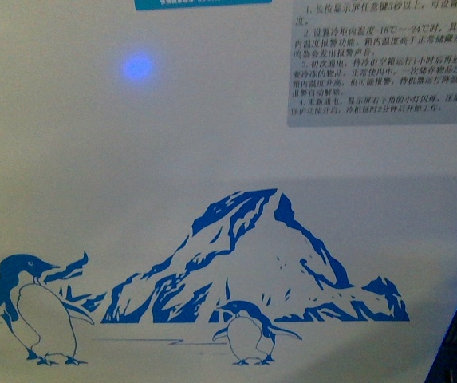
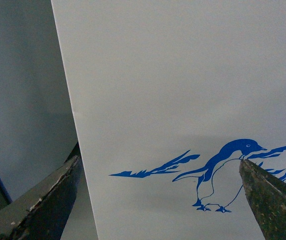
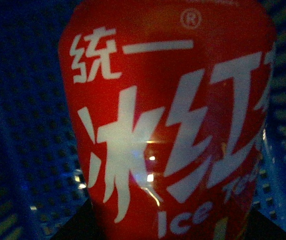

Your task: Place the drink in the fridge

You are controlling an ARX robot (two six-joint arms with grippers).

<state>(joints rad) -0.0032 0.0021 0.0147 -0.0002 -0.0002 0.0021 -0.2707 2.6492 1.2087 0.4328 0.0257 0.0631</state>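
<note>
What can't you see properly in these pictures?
Drink: right wrist view, so close that only its red label shows; cap outside the picture.
Right jaws: same view, open or shut unclear.
Fridge: front view, lid beyond the top edge.
Sticker: front view, print blurred, cut by edges.

left hand [image 2: 158,161] is sitting with both fingers [image 2: 48,200] spread wide, nothing gripped between them. right hand's state isn't readable. Neither arm is showing in front view.

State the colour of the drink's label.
Red with white lettering; the drink shows best in the right wrist view.
</note>
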